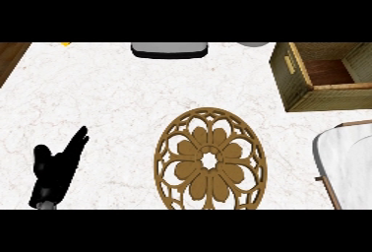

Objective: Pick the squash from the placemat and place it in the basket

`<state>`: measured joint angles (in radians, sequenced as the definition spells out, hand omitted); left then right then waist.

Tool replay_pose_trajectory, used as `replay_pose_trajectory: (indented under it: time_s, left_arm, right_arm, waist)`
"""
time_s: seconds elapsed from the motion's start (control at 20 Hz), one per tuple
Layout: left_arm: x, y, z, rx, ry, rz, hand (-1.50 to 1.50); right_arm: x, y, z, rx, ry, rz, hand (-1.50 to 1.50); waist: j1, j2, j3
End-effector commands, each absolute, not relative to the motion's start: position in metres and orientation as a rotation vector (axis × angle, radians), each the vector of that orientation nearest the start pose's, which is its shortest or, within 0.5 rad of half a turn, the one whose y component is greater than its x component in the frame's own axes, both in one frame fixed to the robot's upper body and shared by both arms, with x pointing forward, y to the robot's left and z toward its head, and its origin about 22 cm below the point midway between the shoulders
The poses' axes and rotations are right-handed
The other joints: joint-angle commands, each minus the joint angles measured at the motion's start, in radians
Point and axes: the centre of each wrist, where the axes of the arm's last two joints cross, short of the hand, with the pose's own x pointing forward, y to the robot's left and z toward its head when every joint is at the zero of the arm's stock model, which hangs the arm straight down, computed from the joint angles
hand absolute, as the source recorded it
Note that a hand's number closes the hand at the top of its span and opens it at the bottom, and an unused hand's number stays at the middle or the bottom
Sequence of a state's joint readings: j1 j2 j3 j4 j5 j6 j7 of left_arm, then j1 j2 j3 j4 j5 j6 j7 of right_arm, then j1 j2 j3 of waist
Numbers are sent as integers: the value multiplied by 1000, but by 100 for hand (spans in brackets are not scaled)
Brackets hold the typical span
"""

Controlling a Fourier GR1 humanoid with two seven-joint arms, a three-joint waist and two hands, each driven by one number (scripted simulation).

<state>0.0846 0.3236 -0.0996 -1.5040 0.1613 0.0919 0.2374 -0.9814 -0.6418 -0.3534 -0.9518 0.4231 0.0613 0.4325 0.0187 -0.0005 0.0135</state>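
While the left hand [54,170] rested open near the lower left, no squash showed on the placemat [210,160]; the right hand was unseen, so any reach toward the basket [323,76] risked grasping nothing.

A: What is the counter [109,98] made of?
B: It looks like pale marble, smooth, with faint pinkish veins.
A: And the round placemat [210,160] at lower centre?
B: Carved wood by the look of it, tan and matt, cut through in a flower lattice.
A: The basket [320,78] at upper right?
B: Woven, olive-brown and rough, with a reddish wooden-looking floor inside.
A: The left hand [54,170] at lower left?
B: Black, matt, like plastic.
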Motion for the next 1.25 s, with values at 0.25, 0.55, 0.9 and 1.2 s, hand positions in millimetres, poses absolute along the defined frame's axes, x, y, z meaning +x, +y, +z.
replay_pose_trajectory:
  time_s: [0.25, 0.55, 0.9, 1.2]
  left_arm:
    - [202, 289, -51, 134, -1031, -70, 0]
    - [210, 294, -42, 160, -1020, -36, 0]
    - [201, 288, -41, 144, -1012, -39, 0]
    - [200, 284, -47, 146, -1010, -14, 0]
  right_arm:
    - [394, -415, 293, -1016, -1438, 261, -150]
    - [394, -420, 301, -986, -1515, 156, -150]
    - [365, -476, 304, -930, -1523, -46, -150]
    - [327, -525, 305, -994, -1441, -106, -150]
  waist:
    - [5, 12, -14]
    - [-4, 6, -14]
    - [-13, 3, -13]
    - [-23, 3, -13]
